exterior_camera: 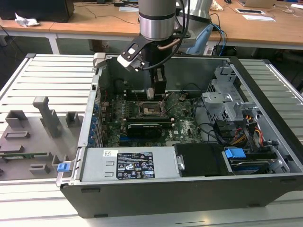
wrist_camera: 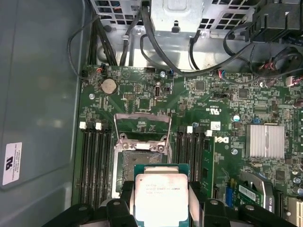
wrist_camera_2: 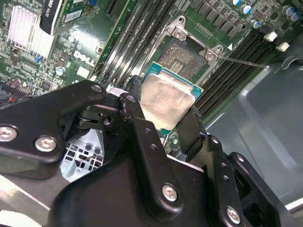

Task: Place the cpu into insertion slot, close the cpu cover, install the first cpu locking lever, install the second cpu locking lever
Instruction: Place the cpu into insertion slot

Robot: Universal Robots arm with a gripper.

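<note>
Hanging just above the insertion slot (wrist_camera: 139,161), the cpu (wrist_camera: 161,198) is clamped at its edges by the gripper (wrist_camera: 161,204), whose jaws are closed on it, silvery top toward both wrist cameras. The socket's pale contact field lies bare, and the cpu cover (wrist_camera: 142,125) stands tilted up at its far side. Around it spreads the green motherboard (exterior_camera: 184,127), inside an open computer case (exterior_camera: 156,194) that also holds a labelled power supply (exterior_camera: 128,163) and a metal drive cage (exterior_camera: 227,101). The case rests on a ribbed metal table (exterior_camera: 47,80). A grey tray of fixtures (exterior_camera: 28,137) lies on the exterior view's left, and wooden desks (exterior_camera: 94,23) stand behind.
</note>
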